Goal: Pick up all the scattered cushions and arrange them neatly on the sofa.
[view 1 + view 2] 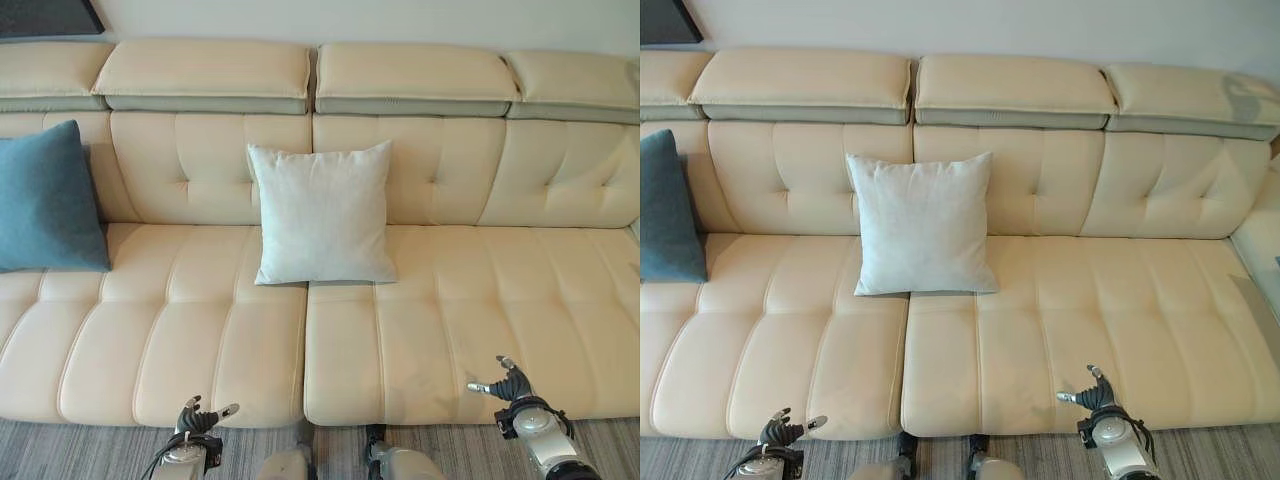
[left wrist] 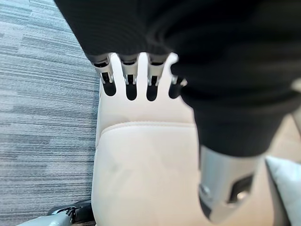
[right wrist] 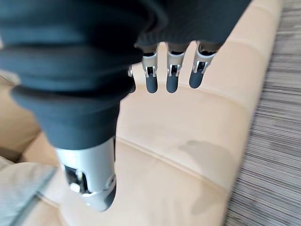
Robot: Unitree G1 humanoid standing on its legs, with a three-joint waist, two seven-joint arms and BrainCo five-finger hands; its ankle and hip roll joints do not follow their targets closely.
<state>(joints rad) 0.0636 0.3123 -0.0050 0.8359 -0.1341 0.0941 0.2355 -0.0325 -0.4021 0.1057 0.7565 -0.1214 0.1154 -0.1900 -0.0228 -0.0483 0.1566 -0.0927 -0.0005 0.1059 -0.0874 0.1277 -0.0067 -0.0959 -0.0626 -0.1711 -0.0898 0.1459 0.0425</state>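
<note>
hands empty: left hand (image 1: 197,418) and right hand (image 1: 509,384) fingers spread over sofa (image 1: 440,330) edge. white cushion (image 1: 322,213), blue cushion (image 1: 45,197) already upright; check the floor before reaching.

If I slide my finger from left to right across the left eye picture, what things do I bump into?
Blue cushion → left hand → white cushion → right hand. Both cushions lean upright against the back of the cream sofa; both hands hang open at its front edge, holding nothing.
</note>
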